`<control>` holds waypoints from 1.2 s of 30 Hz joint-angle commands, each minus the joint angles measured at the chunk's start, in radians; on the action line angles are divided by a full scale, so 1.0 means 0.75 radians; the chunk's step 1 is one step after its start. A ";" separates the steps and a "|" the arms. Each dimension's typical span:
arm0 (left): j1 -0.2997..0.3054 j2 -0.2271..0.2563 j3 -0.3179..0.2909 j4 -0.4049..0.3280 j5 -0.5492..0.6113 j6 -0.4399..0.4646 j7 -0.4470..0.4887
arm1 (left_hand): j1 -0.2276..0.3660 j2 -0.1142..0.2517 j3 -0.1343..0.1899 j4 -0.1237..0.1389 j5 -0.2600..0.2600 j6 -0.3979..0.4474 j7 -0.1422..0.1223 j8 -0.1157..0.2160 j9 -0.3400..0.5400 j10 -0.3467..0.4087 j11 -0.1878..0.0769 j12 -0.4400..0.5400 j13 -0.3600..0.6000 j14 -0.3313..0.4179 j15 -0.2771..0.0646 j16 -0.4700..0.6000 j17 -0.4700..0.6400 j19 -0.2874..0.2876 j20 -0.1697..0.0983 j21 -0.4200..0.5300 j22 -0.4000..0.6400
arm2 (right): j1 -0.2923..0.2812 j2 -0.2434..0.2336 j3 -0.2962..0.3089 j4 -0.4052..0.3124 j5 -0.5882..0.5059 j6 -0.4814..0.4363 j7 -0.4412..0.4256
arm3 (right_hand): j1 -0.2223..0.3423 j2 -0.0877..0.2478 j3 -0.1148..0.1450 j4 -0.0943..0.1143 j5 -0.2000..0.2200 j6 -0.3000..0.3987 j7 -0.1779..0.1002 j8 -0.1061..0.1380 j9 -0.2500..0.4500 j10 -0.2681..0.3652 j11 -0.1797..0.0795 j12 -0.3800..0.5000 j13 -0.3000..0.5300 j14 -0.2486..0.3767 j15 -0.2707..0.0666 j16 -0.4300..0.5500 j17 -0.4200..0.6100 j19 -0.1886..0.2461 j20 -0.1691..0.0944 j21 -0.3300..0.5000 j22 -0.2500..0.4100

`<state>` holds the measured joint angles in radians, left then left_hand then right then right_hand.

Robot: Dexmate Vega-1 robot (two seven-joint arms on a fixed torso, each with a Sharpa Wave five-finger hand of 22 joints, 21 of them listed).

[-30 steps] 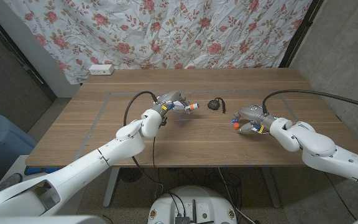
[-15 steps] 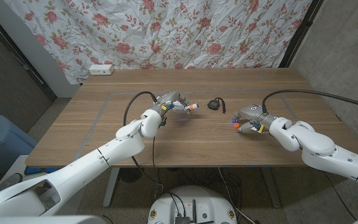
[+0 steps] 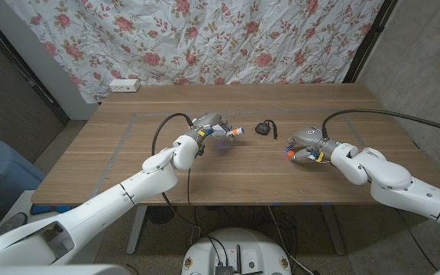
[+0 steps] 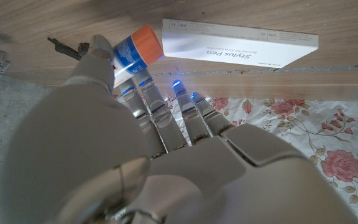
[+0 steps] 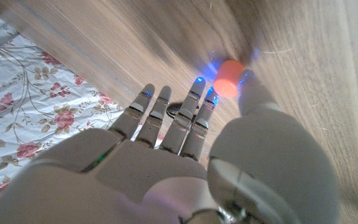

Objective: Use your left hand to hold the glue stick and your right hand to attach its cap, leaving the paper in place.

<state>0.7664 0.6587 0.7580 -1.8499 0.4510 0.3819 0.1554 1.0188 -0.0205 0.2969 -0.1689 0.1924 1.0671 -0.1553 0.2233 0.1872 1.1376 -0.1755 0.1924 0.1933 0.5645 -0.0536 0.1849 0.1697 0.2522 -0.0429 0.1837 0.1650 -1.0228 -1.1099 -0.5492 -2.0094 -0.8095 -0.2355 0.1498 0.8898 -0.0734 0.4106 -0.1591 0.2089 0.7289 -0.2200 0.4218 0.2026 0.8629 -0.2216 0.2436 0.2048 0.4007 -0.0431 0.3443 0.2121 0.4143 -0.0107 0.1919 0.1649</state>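
Observation:
My left hand holds the glue stick just above the table's middle, its white end pointing toward my right side. In the left wrist view the stick, white and blue with an orange end, sits between the thumb and fingers of the left hand. My right hand pinches the small orange cap low over the table, a short way to the right of the stick. The right wrist view shows the cap at the thumb tip of the right hand. A flat white box labelled Stylus Pen lies past my left fingers.
A small black object with a cord lies on the wooden table between the two hands, a little farther back. The white Stylus Pen box sits at the far left corner. A floral cloth hangs behind the table.
My right hand with the cap has closed slightly but stayed in place. The left hand has hardly moved.

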 commanded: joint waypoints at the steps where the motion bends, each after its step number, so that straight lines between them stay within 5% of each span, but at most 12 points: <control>1: -0.002 -0.001 0.004 0.004 -0.001 -0.001 0.000 | -0.006 0.090 -0.002 0.006 0.006 0.060 -0.009 0.009 0.014 0.066 -0.067 0.008 0.007 -0.005 -0.205 0.002 0.004 -0.002 -0.007 0.005 0.004 | 0.001 0.002 -0.003 0.018 0.004 0.019 -0.024 | 0.018 0.005 -0.012 -0.002 -0.001 0.017 0.000 0.008 0.001 0.017 -0.002 -0.006 0.001 0.014 -0.186 0.008 0.006 0.008 -0.006 0.001 0.006; 36: -0.014 -0.002 0.007 0.010 0.005 0.003 -0.010 | -0.006 0.094 -0.005 0.005 0.006 0.063 -0.004 0.007 0.015 0.068 -0.066 0.009 0.007 -0.006 -0.205 0.001 0.004 -0.002 -0.007 0.005 0.004 | -0.037 0.005 0.010 0.049 0.012 0.026 -0.169 | 0.119 0.043 -0.050 0.000 -0.010 0.138 0.000 0.042 0.004 0.157 -0.003 -0.018 0.004 0.104 -0.196 0.064 0.035 0.058 -0.039 0.009 0.008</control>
<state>0.7559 0.6580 0.7625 -1.8410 0.4533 0.3767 0.1509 1.0187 -0.0205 0.2911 -0.1664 0.1930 1.0672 -0.1552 0.2247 0.1873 1.1376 -0.1755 0.1926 0.1933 0.5645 -0.0536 0.1849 0.1697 0.2522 -0.0429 0.1837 0.1650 -1.0398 -1.1014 -0.5529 -1.9678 -0.8093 -0.2115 0.0477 0.9675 -0.0431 0.3768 -0.1599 0.2011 0.8207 -0.2181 0.4443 0.2023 0.9690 -0.2201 0.2358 0.2050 0.4714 -0.0456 0.3823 0.2350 0.4504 -0.0395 0.1927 0.1649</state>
